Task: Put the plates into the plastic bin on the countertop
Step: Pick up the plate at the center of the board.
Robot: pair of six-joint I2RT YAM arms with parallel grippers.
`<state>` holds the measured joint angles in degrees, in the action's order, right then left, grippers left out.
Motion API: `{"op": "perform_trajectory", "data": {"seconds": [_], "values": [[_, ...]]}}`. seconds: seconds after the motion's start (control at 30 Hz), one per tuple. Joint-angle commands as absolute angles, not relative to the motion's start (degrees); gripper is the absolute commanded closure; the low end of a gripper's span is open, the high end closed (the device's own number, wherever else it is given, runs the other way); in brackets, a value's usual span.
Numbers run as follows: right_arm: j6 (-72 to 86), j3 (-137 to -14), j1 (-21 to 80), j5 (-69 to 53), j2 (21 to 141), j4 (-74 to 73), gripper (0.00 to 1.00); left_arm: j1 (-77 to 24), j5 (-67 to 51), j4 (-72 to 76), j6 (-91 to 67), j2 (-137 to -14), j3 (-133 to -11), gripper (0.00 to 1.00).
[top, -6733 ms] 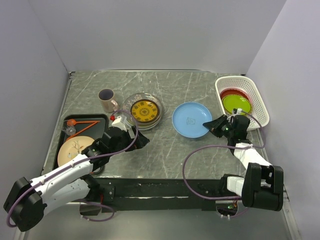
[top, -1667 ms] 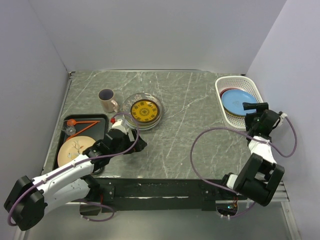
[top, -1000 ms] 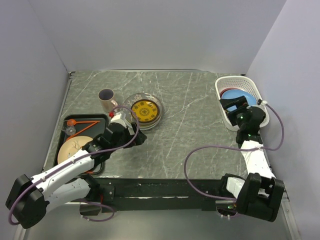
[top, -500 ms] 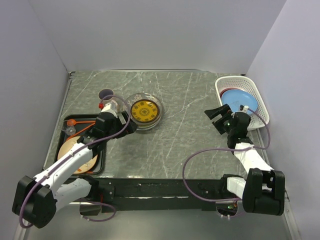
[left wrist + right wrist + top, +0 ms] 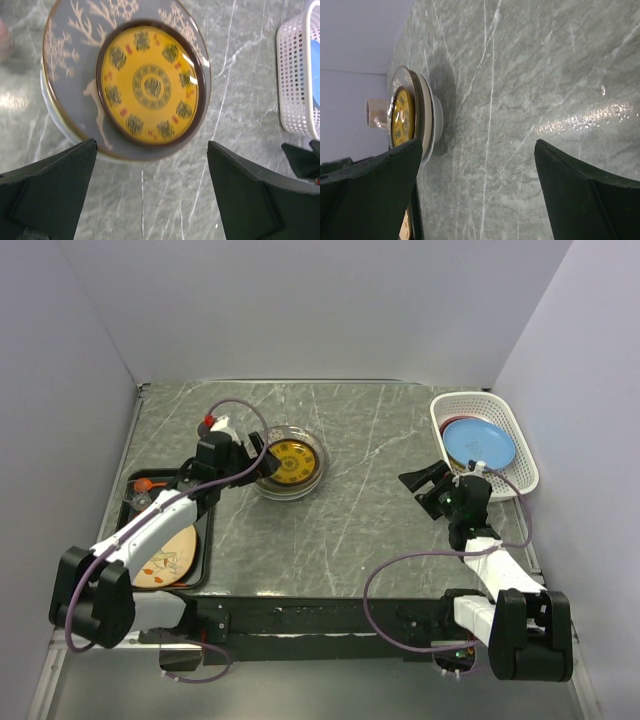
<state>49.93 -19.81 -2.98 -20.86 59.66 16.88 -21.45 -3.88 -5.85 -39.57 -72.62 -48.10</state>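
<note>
- Black tray point(image 5: 198, 558) at the bench's point(image 5: 370, 440) left edge carries a beige plate point(image 5: 165, 562).
- Left tool point(image 5: 150, 195), jaws wide and empty, hovers over the yellow-patterned plate point(image 5: 150, 90) topping a stack, with a mug point(image 5: 374, 113) near it.
- Right tool point(image 5: 477, 185), also wide and empty, is near the plastic bin point(image 5: 520, 455).
- Blue plate point(image 5: 480, 442) lies inside the bin.

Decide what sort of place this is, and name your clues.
Probably a lab's mock kitchen counter: bare walls box in a stone-look countertop, a left arm and right arm stand at its near edge, with plates and a bin laid out.
</note>
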Motion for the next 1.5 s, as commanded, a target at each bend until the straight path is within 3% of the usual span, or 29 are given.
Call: {"op": "perform_trajectory", "data": {"seconds": [0.0,0.43,0.83,1.13,1.2,1.33,1.4,1.47], "values": [[47.99,-19.16,-2.46,-21.01,57.04,17.14,0.0,-20.13,-5.54,-2.2,-36.92,-75.58,-52.55,0.04],[45.18,-20.39,-2.46,-21.18,57.57,14.06,0.0,-18.63,-8.43,3.08,-36.21,-86.03,-55.72,0.1],[44.65,-21.18,-2.64,-21.44,56.69,12.74,0.0,-18.63,-10.2,5.89,-36.12,-91.05,-54.76,0.23],[45.7,-20.92,-2.55,-22.41,57.39,13.89,0.0,-18.63,-10.28,8.44,-37.0,-91.76,-50.89,0.5],[45.97,-20.74,-2.55,-22.5,57.48,14.06,0.0,-18.63,-10.02,8.53,-37.0,-91.67,-50.63,0.59],[46.14,-20.3,-2.55,-22.67,56.87,14.24,0.0,-18.55,-9.05,7.82,-36.83,-91.49,-49.92,0.91],[46.23,-19.95,-2.55,-22.67,56.6,14.41,0.0,-18.55,-8.35,7.56,-36.83,-91.14,-49.57,0.99],[46.49,-19.69,-2.55,-23.02,56.69,14.85,0.0,-18.46,-8.09,7.56,-36.91,-90.79,-49.04,0.99]]}}
